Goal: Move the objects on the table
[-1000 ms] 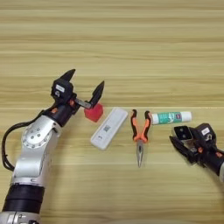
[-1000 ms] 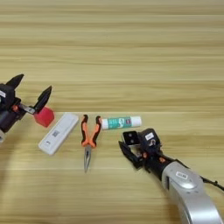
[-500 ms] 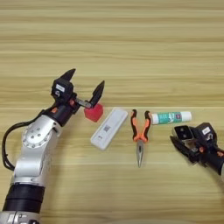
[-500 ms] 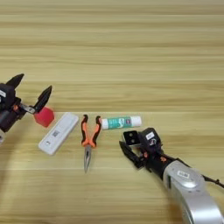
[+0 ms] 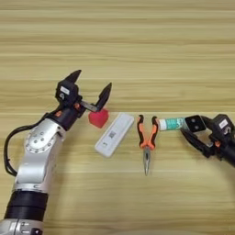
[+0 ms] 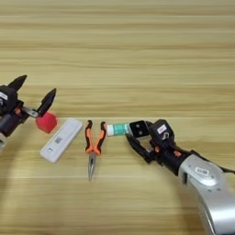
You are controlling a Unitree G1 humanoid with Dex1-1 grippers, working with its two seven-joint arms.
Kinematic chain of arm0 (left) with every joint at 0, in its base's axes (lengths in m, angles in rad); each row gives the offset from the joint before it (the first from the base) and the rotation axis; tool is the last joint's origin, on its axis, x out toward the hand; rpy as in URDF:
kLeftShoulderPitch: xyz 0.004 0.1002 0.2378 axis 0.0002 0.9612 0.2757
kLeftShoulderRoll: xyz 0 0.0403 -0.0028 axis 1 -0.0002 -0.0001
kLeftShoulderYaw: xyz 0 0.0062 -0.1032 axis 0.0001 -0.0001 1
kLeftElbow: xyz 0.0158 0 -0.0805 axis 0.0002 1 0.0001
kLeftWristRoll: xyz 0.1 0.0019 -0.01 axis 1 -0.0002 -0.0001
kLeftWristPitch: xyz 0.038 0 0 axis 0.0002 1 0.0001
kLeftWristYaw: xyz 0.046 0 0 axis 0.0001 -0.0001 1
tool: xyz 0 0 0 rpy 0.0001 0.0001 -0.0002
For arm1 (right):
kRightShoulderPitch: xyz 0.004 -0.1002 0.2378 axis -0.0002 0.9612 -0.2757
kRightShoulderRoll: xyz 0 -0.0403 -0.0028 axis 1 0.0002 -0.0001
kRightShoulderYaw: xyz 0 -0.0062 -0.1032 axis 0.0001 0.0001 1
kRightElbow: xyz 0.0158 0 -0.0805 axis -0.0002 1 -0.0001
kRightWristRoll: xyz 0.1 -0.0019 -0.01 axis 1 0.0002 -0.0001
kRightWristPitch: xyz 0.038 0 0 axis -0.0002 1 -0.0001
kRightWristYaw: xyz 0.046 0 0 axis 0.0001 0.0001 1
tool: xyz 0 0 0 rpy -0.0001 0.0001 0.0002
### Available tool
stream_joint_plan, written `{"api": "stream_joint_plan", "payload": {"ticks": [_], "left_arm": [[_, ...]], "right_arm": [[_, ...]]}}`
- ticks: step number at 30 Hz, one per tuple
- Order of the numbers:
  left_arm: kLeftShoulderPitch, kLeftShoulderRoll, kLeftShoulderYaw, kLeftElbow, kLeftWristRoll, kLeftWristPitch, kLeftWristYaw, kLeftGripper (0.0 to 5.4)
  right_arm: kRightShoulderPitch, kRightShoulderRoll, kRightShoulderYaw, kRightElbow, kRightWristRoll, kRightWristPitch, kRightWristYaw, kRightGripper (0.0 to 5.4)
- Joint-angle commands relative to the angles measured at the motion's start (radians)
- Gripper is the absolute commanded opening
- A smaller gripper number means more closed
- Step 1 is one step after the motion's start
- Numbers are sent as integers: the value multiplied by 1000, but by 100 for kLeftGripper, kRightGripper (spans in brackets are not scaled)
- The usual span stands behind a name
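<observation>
Hovering right hand (image 6: 137, 137) (over tube (image 6: 117, 129))

**Lab-style tabletop test bench**

Looks like a robot lab or test setup, not a home. Bare light wood-grain table (image 5: 137, 41) fills the whole view, no walls or furniture visible. Unrelated small items in a row: red cube (image 5: 98, 118), white flat device (image 5: 114, 135), orange-handled pliers (image 5: 147, 139), green-white tube (image 6: 118, 129). Metal robot arms with exposed cabling enter from below.

Right tool (image 6: 137, 137) hides the green-white tube's (image 6: 117, 129) end.
</observation>
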Motion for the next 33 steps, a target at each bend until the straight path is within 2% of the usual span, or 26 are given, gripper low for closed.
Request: {"api": "stream_joint_plan", "payload": {"ticks": [1,10,16,20,25,33], "left_arm": [[-4,2,-8,-9,2,2,-8,540],[2,12,-23,-30,-3,7,-39,540],[1,10,-28,-40,-1,11,-45,540],[-1,12,-26,-39,-2,9,-48,540],[-5,12,-24,-37,0,9,-47,540],[-7,4,-32,-42,4,10,-41,540]], "right_arm": [[-21,-36,-18,-36,12,9,27,294],[-21,-109,-51,-95,33,-16,105,294],[-29,-124,-39,-129,51,-9,140,294],[-46,-126,11,-163,53,3,163,294],[-97,-116,82,-175,48,24,182,294],[-175,-69,262,-150,20,61,206,294]]}}
